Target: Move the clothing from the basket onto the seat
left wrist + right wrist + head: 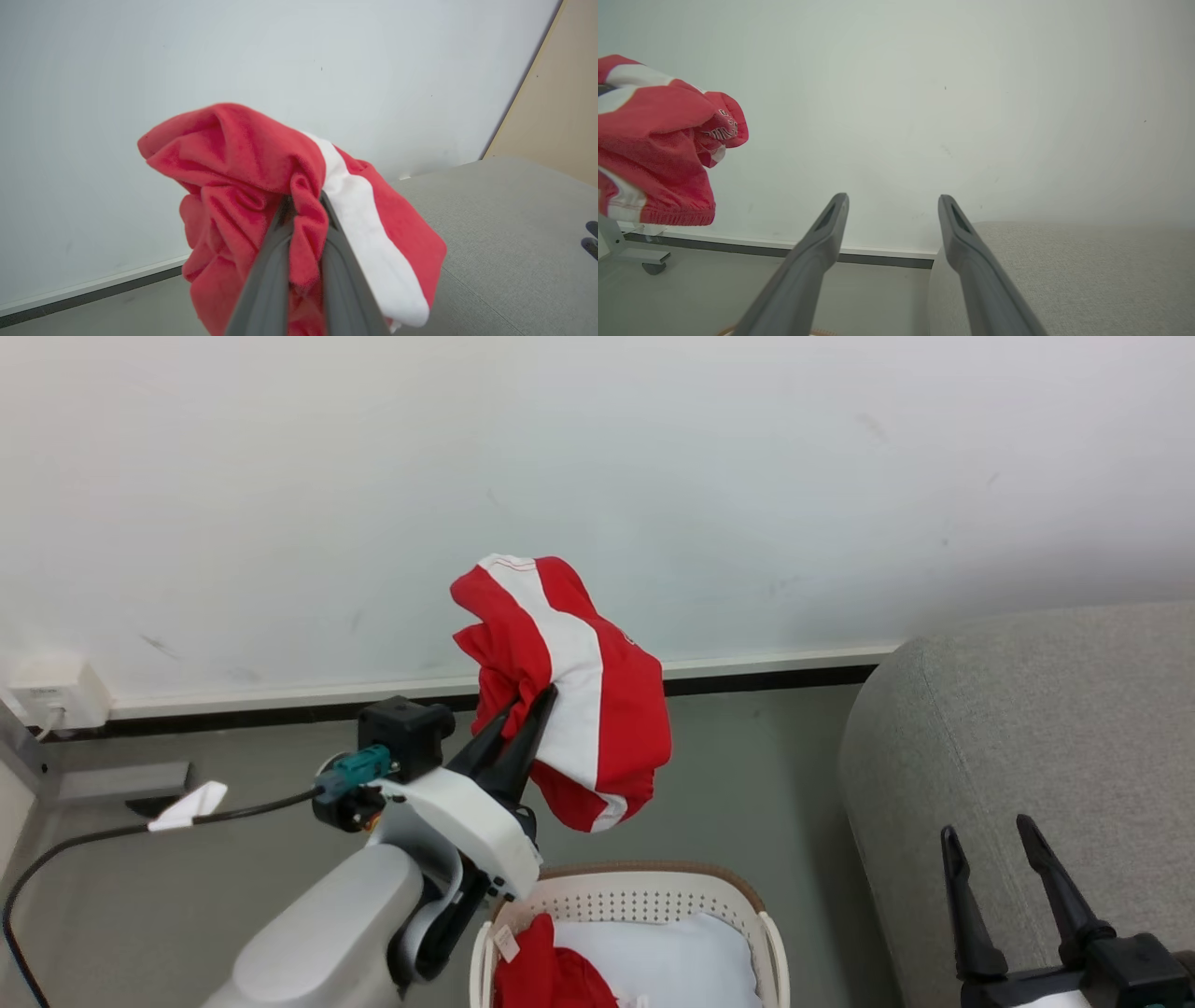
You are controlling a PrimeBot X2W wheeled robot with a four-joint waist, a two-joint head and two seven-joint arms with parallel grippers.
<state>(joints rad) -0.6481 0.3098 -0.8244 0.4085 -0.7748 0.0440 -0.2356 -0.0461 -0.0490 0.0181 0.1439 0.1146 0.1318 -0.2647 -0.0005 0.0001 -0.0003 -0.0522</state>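
Garment, red with white stripe, hangs clamped in your left gripper above the basket, left of the seat; second red garment waits inside; right gripper gapes.

Two red garments, one basket, one white pad, one grey seat, two grippers

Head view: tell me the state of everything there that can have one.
left gripper: shut on held garment.
held garment: bunched, held in the air.
right gripper: open, empty.
basket: upright, holding a second garment and a white pad.
seat: no clothing on its visible part.
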